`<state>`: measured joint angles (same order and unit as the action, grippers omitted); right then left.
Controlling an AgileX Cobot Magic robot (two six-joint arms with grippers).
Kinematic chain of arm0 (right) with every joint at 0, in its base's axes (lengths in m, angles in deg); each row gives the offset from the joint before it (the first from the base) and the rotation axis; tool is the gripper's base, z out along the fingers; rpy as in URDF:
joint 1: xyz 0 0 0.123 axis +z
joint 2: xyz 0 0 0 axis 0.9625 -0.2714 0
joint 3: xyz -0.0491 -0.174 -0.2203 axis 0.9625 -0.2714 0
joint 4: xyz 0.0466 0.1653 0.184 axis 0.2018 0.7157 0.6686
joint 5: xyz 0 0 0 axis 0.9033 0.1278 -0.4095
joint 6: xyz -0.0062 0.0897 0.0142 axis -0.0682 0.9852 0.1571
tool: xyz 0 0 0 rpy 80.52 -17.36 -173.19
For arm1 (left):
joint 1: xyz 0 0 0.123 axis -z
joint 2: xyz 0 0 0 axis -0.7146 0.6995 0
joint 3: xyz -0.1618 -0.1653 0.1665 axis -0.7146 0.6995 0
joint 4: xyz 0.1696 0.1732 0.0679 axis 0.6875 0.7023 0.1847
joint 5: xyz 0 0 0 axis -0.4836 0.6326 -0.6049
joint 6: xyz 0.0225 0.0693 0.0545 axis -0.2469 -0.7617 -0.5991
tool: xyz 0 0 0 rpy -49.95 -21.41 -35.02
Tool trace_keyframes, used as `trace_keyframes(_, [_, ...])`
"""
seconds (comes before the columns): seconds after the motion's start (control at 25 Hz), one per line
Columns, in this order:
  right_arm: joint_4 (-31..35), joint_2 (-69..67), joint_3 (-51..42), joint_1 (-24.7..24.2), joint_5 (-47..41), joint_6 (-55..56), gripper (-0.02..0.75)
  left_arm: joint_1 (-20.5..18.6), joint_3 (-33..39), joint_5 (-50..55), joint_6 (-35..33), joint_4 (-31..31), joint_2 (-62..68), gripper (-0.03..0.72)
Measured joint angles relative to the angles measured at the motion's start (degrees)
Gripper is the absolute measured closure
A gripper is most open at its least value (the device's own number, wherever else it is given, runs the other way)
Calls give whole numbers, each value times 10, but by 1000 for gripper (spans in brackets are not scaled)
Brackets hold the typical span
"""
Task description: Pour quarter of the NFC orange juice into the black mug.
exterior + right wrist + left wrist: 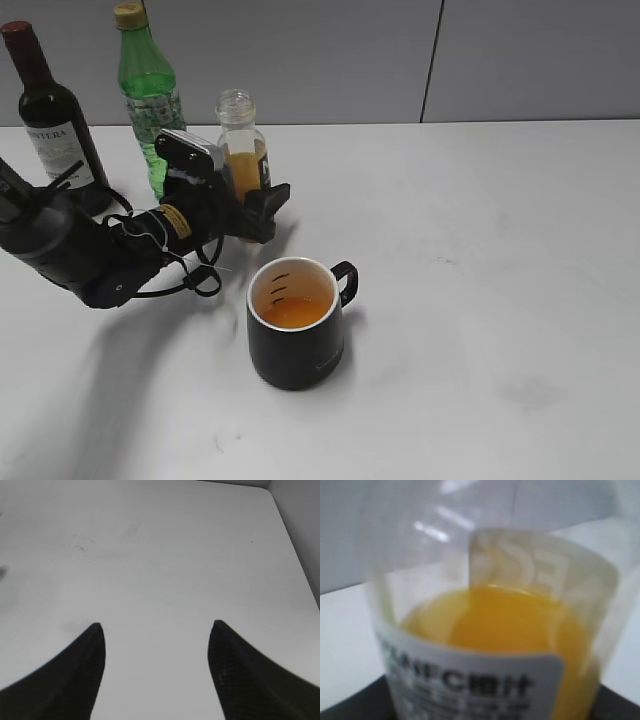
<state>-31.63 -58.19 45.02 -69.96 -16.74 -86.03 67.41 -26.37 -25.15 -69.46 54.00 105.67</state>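
Now our left gripper (262, 205) clasps the NFC orange juice (243, 150) upright behind the black mug (296, 335); slick, squeezable plastic, so we hold mid-label. Right gripper (156, 630) gapes, empty.

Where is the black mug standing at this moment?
In the exterior view the black mug stands on the white table, left of centre and toward the front, just in front of the NFC orange juice, held by the left end effector.
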Motion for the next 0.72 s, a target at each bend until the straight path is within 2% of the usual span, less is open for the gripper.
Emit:
trace_keyframes(0.2, [0,0,0,0,0,0,244,1,-1,-1,0,1,1,183])
trace_keyframes(0.32, [0,0,0,0,0,0,244,1,-2,-8,0,-2,1,92])
trace_keyframes(0.44, [0,0,0,0,0,0,244,1,-2,-9,0,-7,1,37])
trace_keyframes(0.56, [0,0,0,0,0,0,244,1,1,-15,0,-9,1,24])
trace_keyframes(0.72, [0,0,0,0,0,0,244,1,38,-59,0,-19,-2,21])
